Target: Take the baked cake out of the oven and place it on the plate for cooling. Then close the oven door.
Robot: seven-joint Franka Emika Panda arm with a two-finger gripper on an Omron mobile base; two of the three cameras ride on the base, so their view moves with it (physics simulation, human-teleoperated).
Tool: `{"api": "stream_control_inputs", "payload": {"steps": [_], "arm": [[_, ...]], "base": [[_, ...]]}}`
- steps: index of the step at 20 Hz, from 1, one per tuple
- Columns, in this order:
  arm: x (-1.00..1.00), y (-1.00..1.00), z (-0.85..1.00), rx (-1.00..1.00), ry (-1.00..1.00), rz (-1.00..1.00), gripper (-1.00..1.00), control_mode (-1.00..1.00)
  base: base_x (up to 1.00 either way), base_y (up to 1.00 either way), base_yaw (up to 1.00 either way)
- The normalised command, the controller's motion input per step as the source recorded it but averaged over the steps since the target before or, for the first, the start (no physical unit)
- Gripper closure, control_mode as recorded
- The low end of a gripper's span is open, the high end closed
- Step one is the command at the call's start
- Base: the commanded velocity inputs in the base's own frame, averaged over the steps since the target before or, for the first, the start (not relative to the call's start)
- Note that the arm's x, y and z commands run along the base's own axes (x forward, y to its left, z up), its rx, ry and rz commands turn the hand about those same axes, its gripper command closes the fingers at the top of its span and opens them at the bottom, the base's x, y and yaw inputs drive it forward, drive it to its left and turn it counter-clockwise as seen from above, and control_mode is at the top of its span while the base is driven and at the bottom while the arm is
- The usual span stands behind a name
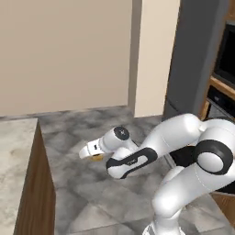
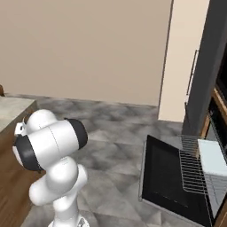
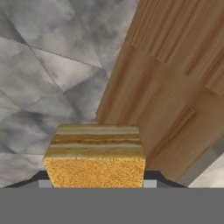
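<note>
My 2 base cameras ride behind me, looking forward and down over the grey tiled floor (image 1: 87,124) toward the beige wall (image 2: 84,44), one from my left, one from my right. My hand camera looks down at close range onto the same floor beside a wooden cabinet side (image 3: 175,87).

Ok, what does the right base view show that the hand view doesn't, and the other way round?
Right base view: the oven door lying open and flat, the wire rack pulled out over it, and the robot's arm. Hand view: the cake, a layered block gripped in the pincer and held in the air. Shared: the grey tiled floor and the wooden cabinet side.
</note>
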Motion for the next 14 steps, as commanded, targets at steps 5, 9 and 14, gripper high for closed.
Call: {"api": "stream_control_inputs", "payload": {"steps": [5, 9, 14], "arm": [[0.0, 0.0, 0.0, 0.0, 0.0, 0.0, 1.0, 1.0], [0.0, 0.0, 0.0, 0.0, 0.0, 0.0, 1.0, 1.0], [0.0, 0.0, 0.0, 0.0, 0.0, 0.0, 1.0, 1.0]], "base": [[0.0, 0.0, 0.67], [0.01, 0.0, 0.66], [0.06, 0.0, 0.64]]}}
